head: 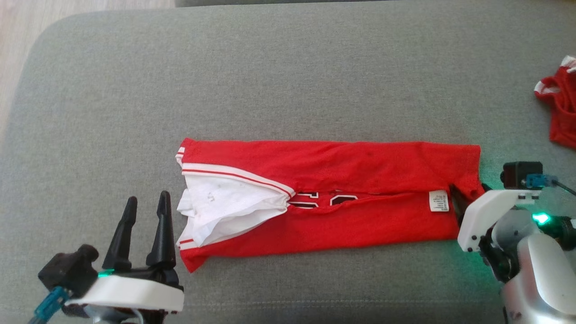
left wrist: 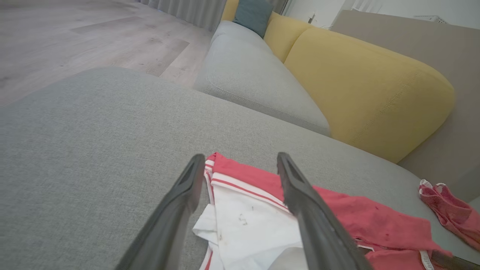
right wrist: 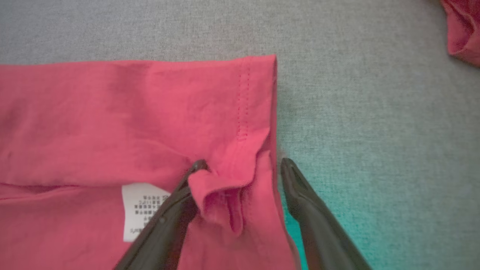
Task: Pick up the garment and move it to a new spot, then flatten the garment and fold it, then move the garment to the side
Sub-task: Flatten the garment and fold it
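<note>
Between the spread fingers of the right gripper [right wrist: 243,162] a small puckered fold of stitched hem bunches up, leaning against one dark finger [right wrist: 176,210] while the other stands on the bare grey weave; the jaws are wide apart and clamp nothing. The hem belongs to the garment [head: 360,193], a thin red jersey folded into a long, narrow band that lies flat on the sofa cushion [head: 288,81] and stretches from this gripper across to the left gripper [head: 148,196]. A white care label [right wrist: 140,210] with tiny printed lines lies just beside the inner finger. The left gripper is likewise released, its tapered fingers just off the jersey's other end, where crumpled white lining [head: 220,207] edged with red-and-white striped trim spills out. Black-and-white lettering peeks along the middle fold. Well off the right gripper's outer side lies a second, rumpled red garment [head: 560,112]. Beyond the left gripper's fingertips rises a rounded yellow backrest [left wrist: 367,93].
</note>
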